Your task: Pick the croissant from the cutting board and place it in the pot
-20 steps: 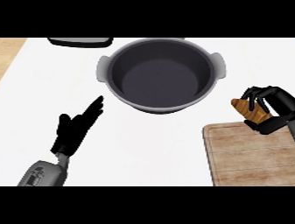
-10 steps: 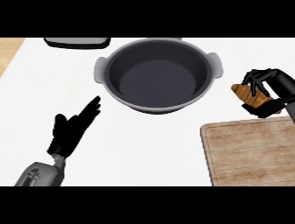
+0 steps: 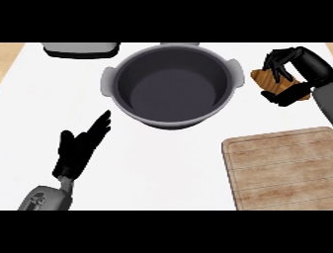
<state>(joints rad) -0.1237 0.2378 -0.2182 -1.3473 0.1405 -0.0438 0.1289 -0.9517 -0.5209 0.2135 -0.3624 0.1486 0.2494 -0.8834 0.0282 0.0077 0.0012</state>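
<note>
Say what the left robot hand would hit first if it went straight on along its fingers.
Most likely the pot, at its near left wall: the left robot hand points up and right toward it. The hand's height is unclear, so this is a guess.

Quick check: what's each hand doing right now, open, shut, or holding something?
Left hand: open, fingers straight, holding nothing.
Right hand: shut on the croissant, beside the pot.
</note>
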